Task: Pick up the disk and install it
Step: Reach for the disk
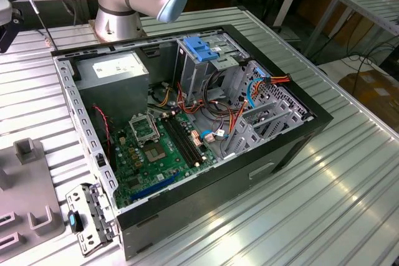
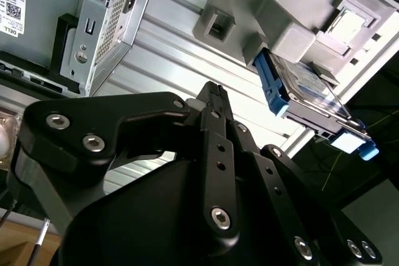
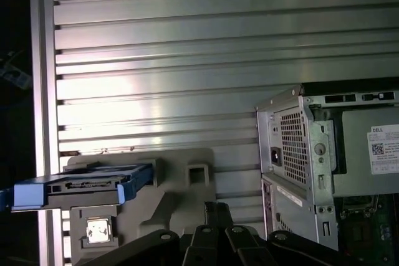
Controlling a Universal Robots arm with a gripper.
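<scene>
The gripper, its fingers pressed together on nothing, hangs clear of the disk. The disk sits in a grey holder by the ribbed table's edge, with its blue-framed end jutting past the holder. Bare table lies between the holder and the open computer case.

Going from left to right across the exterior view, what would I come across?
Grey holder blocks, grey box with a white sticker, blue-handled metal cage, orange and blue cables.

Open computer case on ribbed table, grey fixture nearby
</scene>
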